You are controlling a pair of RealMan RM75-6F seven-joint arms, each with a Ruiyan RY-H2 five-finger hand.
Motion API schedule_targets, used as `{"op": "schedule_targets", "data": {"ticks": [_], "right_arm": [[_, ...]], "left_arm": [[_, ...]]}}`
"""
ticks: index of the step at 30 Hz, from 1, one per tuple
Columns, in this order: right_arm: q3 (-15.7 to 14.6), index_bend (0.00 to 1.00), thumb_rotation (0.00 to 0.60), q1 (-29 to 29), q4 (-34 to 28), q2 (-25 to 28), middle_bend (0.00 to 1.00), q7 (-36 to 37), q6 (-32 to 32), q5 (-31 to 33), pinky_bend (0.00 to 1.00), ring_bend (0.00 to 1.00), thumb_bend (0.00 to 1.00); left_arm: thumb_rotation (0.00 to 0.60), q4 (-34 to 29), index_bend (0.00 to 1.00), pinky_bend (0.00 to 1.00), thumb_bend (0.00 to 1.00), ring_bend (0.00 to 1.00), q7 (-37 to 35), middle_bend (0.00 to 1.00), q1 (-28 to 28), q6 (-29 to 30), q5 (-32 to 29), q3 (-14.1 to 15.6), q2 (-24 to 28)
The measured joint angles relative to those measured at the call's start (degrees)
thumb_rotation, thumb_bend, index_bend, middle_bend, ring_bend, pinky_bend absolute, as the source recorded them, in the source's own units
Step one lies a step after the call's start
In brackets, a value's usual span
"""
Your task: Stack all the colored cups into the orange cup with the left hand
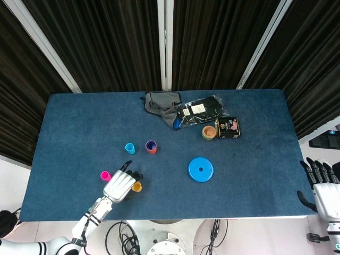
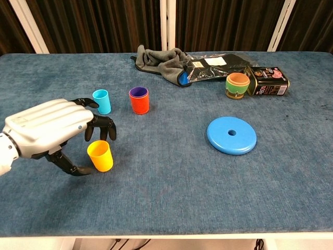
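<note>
In front of me a table [image 1: 255, 175] topped with deep blue felt-like cloth fills most of what I see, its far edge running along a wall of black pleated curtains [image 1: 111, 42] that are broken by pale white frame bars [image 1: 166, 42], one upright in the middle and others slanting out to either side. Past the near edge of the table I look down on a pale floor [image 1: 249, 236] with dark cables [image 1: 123, 234] looped over it beside round white base parts. The light is even and flat, with only soft shadows on the cloth.
</note>
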Motion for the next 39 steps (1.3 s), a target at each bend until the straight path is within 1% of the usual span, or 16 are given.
{"op": "schedule_targets", "data": {"ticks": [5, 10, 17, 23, 30, 36, 39], "right_arm": [[0.03, 0.0, 0.6, 0.02, 0.28, -0.1, 0.0, 0.24, -0.13, 0.13, 0.0, 0.0, 0.26], [-0.04, 0.0, 0.6, -0.05, 0.67, -0.21, 0.0, 0.53, -0.2, 0.21, 0.0, 0.0, 0.26], [-0.01, 0.0, 0.6, -0.04, 1.15, -0.39, 0.0, 0.85, -0.41, 0.45, 0.0, 0.0, 0.26], [0.05, 0.0, 0.6, 0.07, 1.22, -0.5, 0.0, 0.79, -0.63, 0.56, 0.0, 0.0, 0.26], [0.1, 0.0, 0.6, 0.19, 1.3, -0.54, 0.0, 0.8, -0.92, 0.72, 0.0, 0.0, 0.26], [0.17, 0.0, 0.6, 0.11, 1.38, -0.49, 0.0, 1.04, -0.75, 0.82, 0.0, 0.0, 0.26], [0.29, 0.0, 0.6, 0.08, 1.46, -0.45, 0.0, 1.36, -0.6, 0.89, 0.0, 0.0, 0.26]], "left_arm": [[0.6, 1.13, 0.38, 0.14, 0.16, 0.5, 0.03, 0.42, -0.06, 0.07, 0.99, 0.1, -0.51], [0.6, 1.4, 0.4, 0.16, 0.16, 0.51, 0.17, 0.44, 0.05, -0.46, 0.4, 0.01, -0.78], [0.6, 2.31, 0.46, 0.18, 0.19, 0.54, 0.22, 0.47, 0.11, 0.1, 0.93, -0.55, -1.56], [0.6, 2.83, 0.47, 0.19, 0.21, 0.54, -0.23, 0.48, -0.06, -0.2, 1.02, -0.91, -1.75], [0.6, 2.0, 0.49, 0.2, 0.22, 0.54, -0.66, 0.49, -0.04, -0.29, 0.92, -1.16, -1.38], [0.6, -0.11, 0.5, 0.2, 0.23, 0.55, -1.05, 0.5, -0.63, -0.65, 0.2, -2.61, -0.18], [0.6, -1.9, 0.5, 0.21, 0.23, 0.56, -0.94, 0.5, -1.46, -1.21, -0.44, -3.98, 0.9]]}}
